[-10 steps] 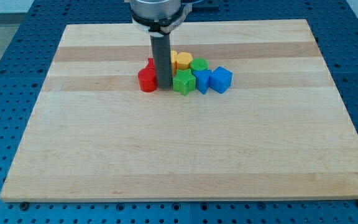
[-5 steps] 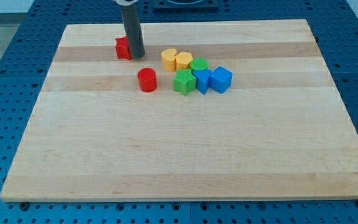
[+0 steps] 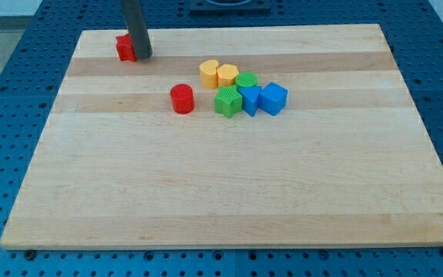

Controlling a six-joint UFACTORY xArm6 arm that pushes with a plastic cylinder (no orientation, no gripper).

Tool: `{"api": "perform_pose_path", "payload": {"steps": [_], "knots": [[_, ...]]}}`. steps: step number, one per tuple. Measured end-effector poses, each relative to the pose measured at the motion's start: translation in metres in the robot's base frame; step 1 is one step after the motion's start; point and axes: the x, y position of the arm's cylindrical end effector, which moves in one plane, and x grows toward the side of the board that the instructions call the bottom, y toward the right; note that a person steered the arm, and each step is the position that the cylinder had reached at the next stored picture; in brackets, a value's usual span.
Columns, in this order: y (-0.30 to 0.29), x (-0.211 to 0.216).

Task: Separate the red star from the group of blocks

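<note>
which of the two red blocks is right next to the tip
The red star near the view's top left, beside my tip. The red cylinder stands apart, nearer the cluster.

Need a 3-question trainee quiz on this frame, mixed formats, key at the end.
1. True or false: the red star touches the yellow blocks.
2. My tip sits on which side of the red star: A) the view's left, B) the view's right, C) the view's bottom?
3. Fill in: the block standing alone at the view's left of the green star is the red ____.

Key: 1 false. 2 B. 3 cylinder.
</note>
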Motion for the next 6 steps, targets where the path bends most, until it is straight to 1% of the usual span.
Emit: {"api": "perform_pose_path", "payload": {"steps": [1, 2, 4, 6], "knots": [[-0.015, 0.0], [-0.017, -0.003], [-0.024, 0.024], [-0.036, 0.0]]}}
